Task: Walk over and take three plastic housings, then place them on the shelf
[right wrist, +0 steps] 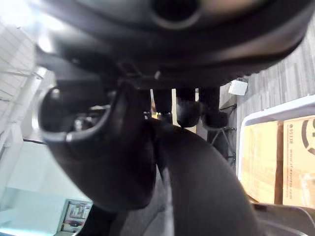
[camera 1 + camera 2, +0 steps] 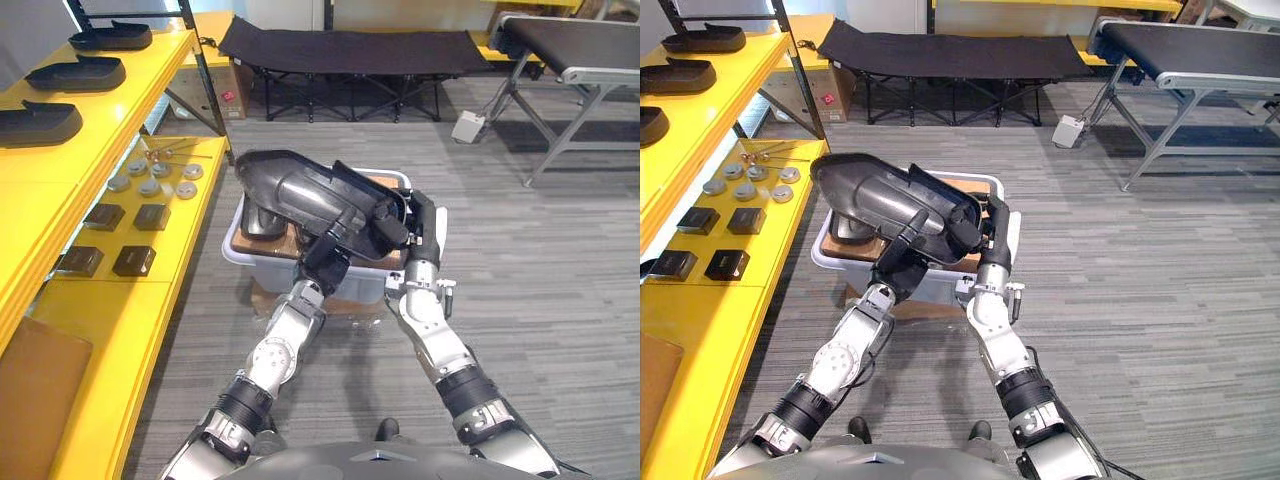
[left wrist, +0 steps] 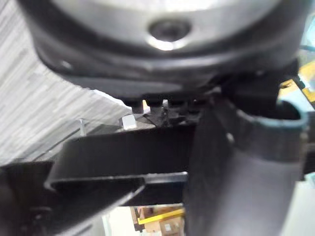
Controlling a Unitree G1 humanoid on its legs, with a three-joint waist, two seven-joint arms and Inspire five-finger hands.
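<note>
Through the left eye view I held the plastic housing (image 2: 295,190) above the white bin (image 2: 236,258), its long axis slanting from my hands toward the yellow shelf (image 2: 70,190) on the left, the left hand (image 2: 328,255) being nearer. In the left wrist view, that hand's fingers were still spread beside the housing's edge. In the right wrist view, the right hand (image 1: 147,59) clamped it, fingers (image 1: 189,110) over the top.
</note>
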